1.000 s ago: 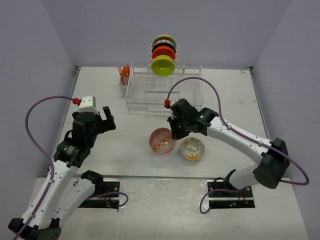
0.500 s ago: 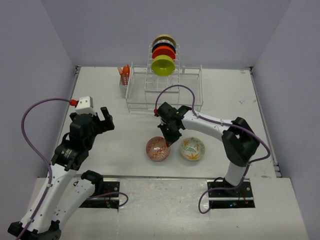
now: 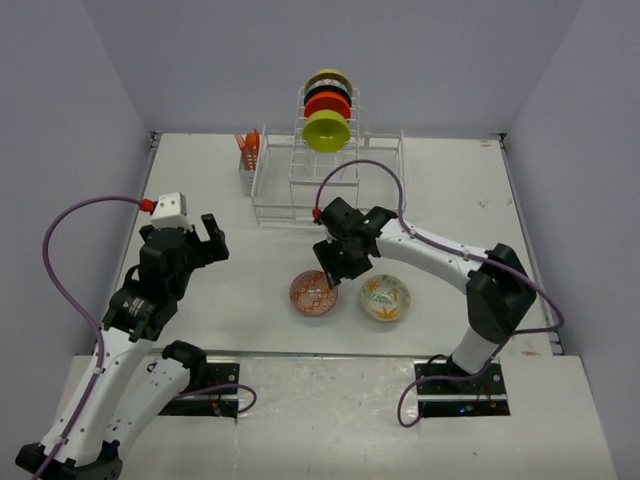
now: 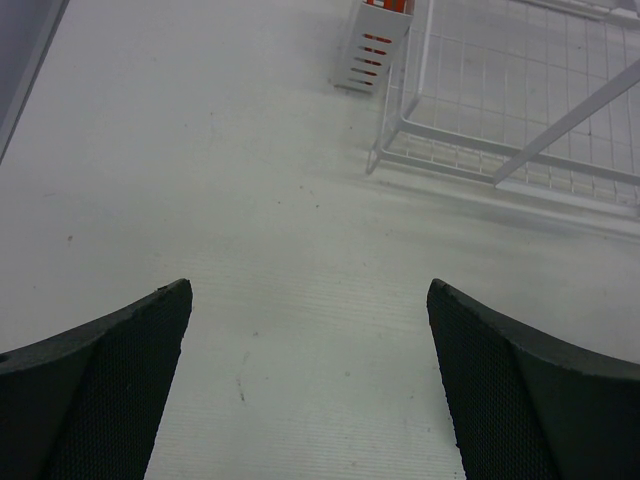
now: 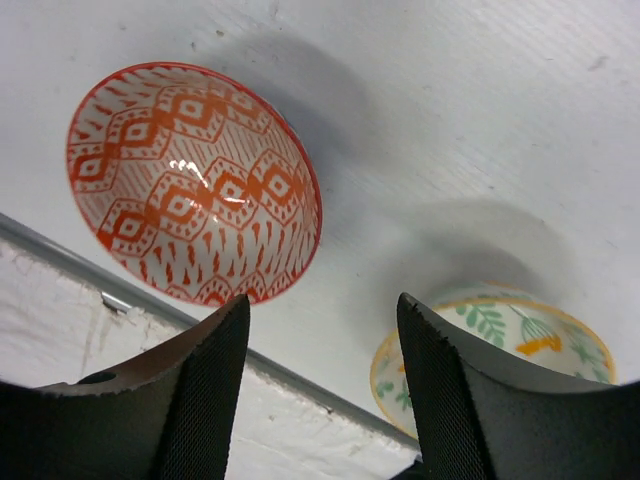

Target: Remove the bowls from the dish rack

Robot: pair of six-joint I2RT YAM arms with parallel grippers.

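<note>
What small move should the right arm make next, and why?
Probably raise the right gripper straight up, clear of the red patterned bowl. Its jaws stand open with nothing between them, and the bowl sits on the table, so this placement looks done. The lime green bowl waits in the dish rack.

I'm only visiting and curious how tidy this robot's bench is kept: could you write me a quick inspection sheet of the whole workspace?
Surface: white table, faintly specked, no spills seen.
Job's things: red-white patterned bowl and leaf-patterned bowl upright on the table; lime green bowl, orange bowl, dark bowl and yellowish bowl on edge in the dish rack.
Clutter: orange utensils in the rack's side cup.
Grippers: left gripper open, empty, over bare table; right gripper open, empty, close by the red-white bowl.
Cables: a purple cable loops off each arm.
Surroundings: plain pale walls on three sides.
</note>
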